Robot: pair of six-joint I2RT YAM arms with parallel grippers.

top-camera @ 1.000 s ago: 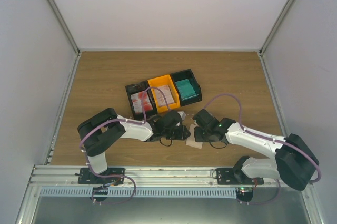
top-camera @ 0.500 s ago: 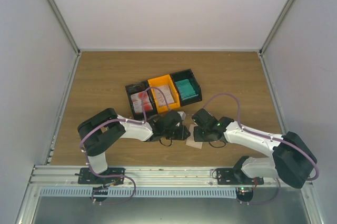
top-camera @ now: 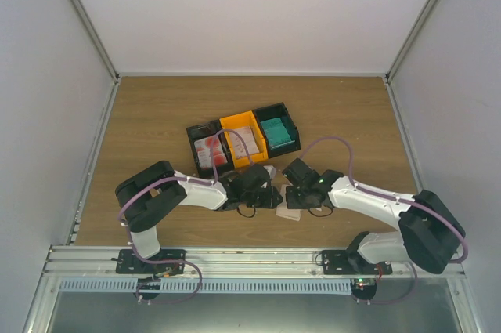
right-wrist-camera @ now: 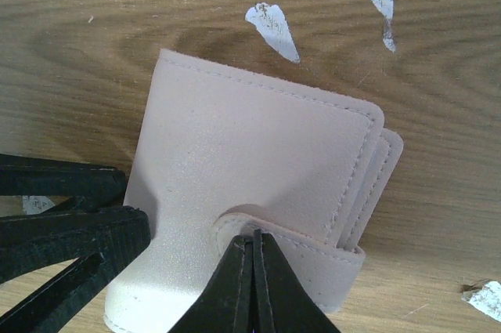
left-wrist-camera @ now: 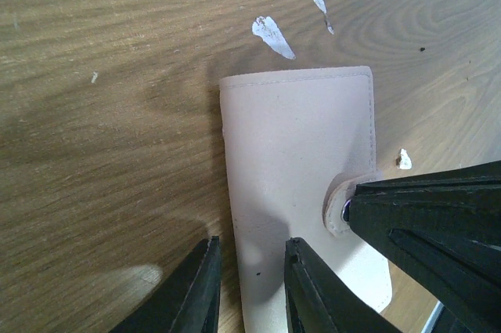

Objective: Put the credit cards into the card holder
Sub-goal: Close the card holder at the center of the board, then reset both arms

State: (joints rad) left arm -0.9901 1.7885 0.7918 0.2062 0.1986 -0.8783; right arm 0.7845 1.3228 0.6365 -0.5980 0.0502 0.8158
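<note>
The card holder [left-wrist-camera: 301, 161] is a beige-tan wallet lying closed on the wooden table between both grippers; it also shows in the top view [top-camera: 290, 211] and the right wrist view [right-wrist-camera: 258, 161]. My left gripper [left-wrist-camera: 250, 243] is open, one finger over the holder's left part and one over the table beside it. My right gripper [right-wrist-camera: 254, 237] is shut on the holder's snap strap [right-wrist-camera: 313, 258]. The credit cards lie in joined trays: white with red blotches [top-camera: 209, 151], pale pinkish-grey [top-camera: 244, 143] and teal-green [top-camera: 278, 132].
The joined black and orange trays [top-camera: 235, 123] stand just behind the grippers. Small white scraps [left-wrist-camera: 272, 35] are stuck on the wood beyond the holder. Grey walls bound the table on the left, right and back.
My right arm has shifted a little to the left at the holder. The left arm and the holder stay about where they were.
</note>
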